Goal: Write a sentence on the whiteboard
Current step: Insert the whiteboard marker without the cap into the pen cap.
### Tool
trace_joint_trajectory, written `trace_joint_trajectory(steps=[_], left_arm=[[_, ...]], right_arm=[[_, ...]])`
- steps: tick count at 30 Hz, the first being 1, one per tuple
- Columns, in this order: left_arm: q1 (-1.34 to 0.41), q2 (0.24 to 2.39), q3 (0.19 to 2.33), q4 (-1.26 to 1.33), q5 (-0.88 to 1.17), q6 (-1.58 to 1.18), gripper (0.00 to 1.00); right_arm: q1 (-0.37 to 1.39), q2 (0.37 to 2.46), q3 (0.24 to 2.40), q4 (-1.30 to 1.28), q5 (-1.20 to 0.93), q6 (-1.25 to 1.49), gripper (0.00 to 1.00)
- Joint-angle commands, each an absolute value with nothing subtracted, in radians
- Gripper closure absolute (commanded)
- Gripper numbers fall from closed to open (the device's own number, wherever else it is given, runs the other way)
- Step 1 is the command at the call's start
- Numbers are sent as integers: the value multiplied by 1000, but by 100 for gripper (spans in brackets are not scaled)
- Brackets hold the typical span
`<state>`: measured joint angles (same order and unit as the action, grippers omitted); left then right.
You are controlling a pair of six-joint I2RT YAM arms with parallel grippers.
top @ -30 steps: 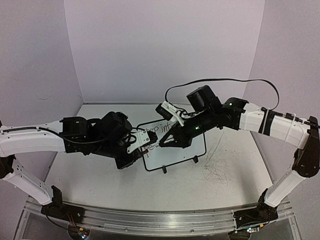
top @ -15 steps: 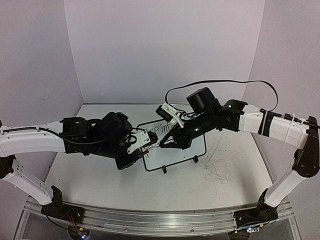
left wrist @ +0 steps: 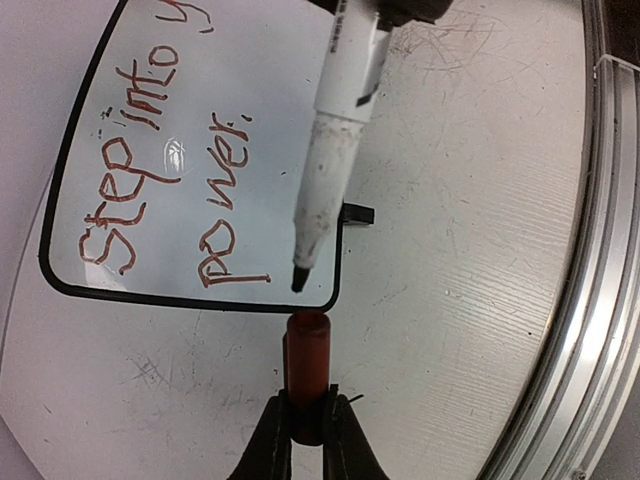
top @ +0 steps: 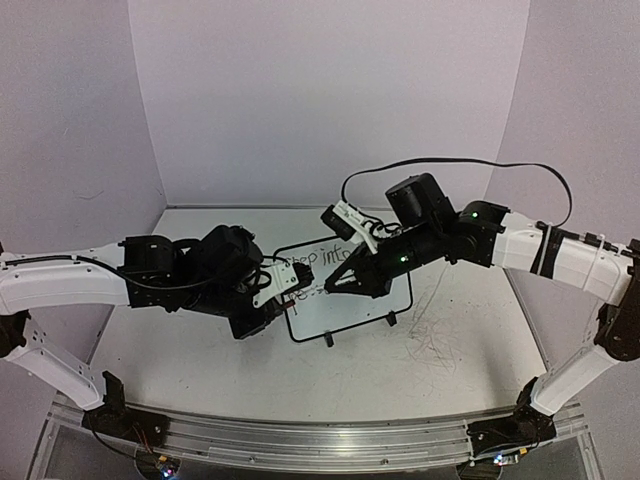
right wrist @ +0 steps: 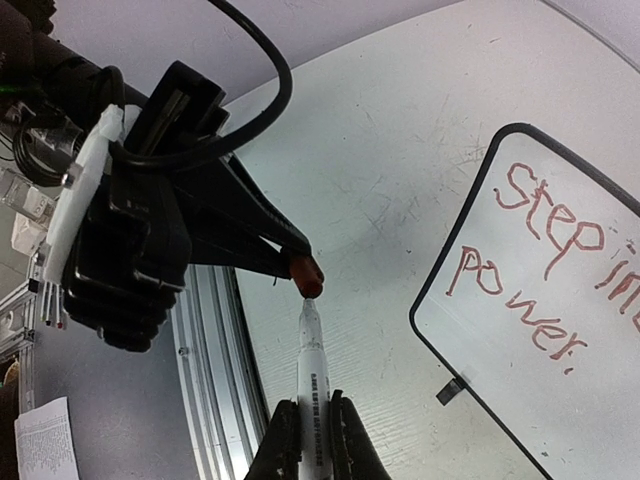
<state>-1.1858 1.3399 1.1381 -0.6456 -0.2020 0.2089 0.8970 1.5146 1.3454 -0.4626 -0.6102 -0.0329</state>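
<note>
Whiteboard [top: 360, 318] sits on the bench [top: 180, 360] between the arms. It looks light, stiff and slick, so I'd grip the black frame only, since the ink likely smears. Left gripper [left wrist: 307, 405] is clamped on the red cap [left wrist: 308, 345] and right gripper [right wrist: 313, 405] on the marker [right wrist: 311, 350], both just off the whiteboard's edge. Left wrist view reads the sentence [left wrist: 130, 170]; top view hides most of it under the arms.

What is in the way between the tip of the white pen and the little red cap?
Nothing visible. The right gripper holds the white marker pen, the left gripper pinches the small red plastic cap, and tip and cap nearly meet in open air beside the black-framed white whiteboard corner.
</note>
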Motion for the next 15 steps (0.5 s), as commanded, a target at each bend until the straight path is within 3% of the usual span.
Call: trace_joint_trajectory(steps=[1, 15], left_arm=[[-1190, 1305, 1139, -615, -219, 198, 100], [-1191, 1304, 1144, -614, -217, 198, 100]], right_arm=[[896, 1514, 1346, -425, -618, -26, 100], [896, 1552, 1358, -410, -623, -25, 100]])
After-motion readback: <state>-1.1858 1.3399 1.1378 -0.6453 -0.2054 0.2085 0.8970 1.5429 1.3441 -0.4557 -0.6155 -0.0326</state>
